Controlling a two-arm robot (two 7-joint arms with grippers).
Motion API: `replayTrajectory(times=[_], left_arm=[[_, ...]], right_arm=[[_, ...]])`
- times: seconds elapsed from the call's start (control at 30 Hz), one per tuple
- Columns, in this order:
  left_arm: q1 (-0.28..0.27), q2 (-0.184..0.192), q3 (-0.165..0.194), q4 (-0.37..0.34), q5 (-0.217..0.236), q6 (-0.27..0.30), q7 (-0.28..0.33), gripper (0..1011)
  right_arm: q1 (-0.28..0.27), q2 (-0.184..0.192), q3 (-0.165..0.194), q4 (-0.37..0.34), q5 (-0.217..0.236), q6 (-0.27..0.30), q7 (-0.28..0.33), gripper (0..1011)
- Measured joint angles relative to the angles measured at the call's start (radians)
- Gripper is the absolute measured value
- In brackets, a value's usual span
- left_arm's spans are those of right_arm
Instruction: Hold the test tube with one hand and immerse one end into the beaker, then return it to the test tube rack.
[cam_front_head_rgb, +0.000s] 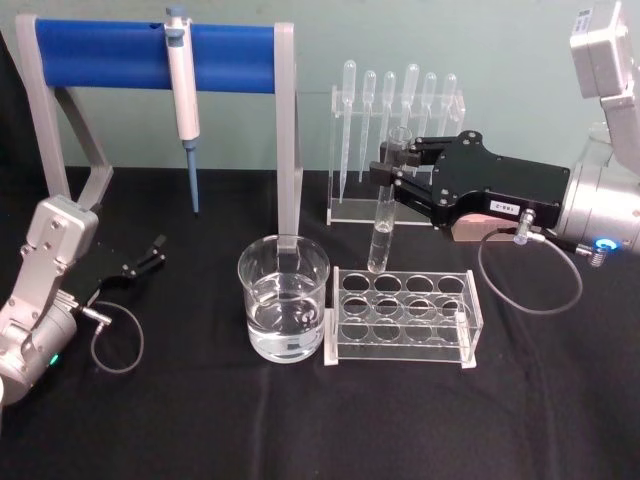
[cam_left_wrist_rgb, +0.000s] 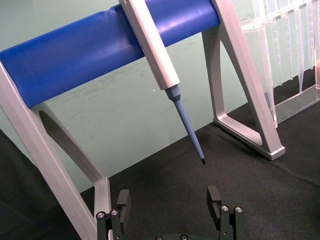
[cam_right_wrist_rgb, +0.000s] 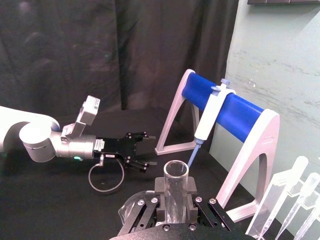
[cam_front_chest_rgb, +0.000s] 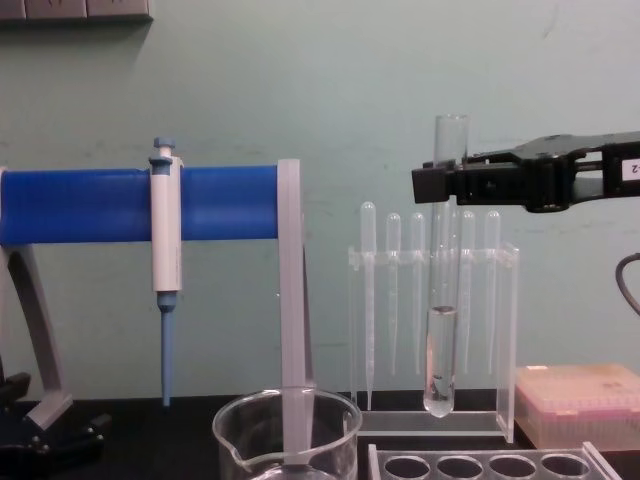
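You had the test tube (cam_front_head_rgb: 381, 222) upright at frame centre, clamped on its upper part by the right end effector (cam_front_head_rgb: 388, 168). Its bottom hung just above the rack (cam_front_head_rgb: 405, 318). The beaker (cam_front_head_rgb: 284, 300) stood just left of the rack. Your left end effector (cam_front_head_rgb: 152, 252) rested lower left, fingers spread.

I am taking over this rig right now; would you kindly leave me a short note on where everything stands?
Right pincer: shut on the test tube near its top, holding it upright in the air above the back-left corner of the rack. The tube has some clear liquid in its lower part.
Left pincer: open, idle, low on the robot's left side.
Beaker: partly filled, standing just left of the rack.
Done: the tube is out of the rack and in grasp. Whether it has been dipped cannot be told.
Left: dip one end if needed, then lower the tube into a rack hole and release.
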Motion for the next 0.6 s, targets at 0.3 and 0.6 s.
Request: replayTrajectory(times=[0.3, 0.6], left_arm=[[0.000, 0.000, 0.000, 0.000, 0.000, 0.000, 0.000, 1000], [0.000, 0.000, 0.000, 0.000, 0.000, 0.000, 0.000, 1000]], right_arm=[[-0.001, -0.001, 0.001, 0.001, 0.000, 0.000, 0.000, 241], [-0.001, -0.001, 0.002, 0.001, -0.001, -0.001, 0.000, 241]])
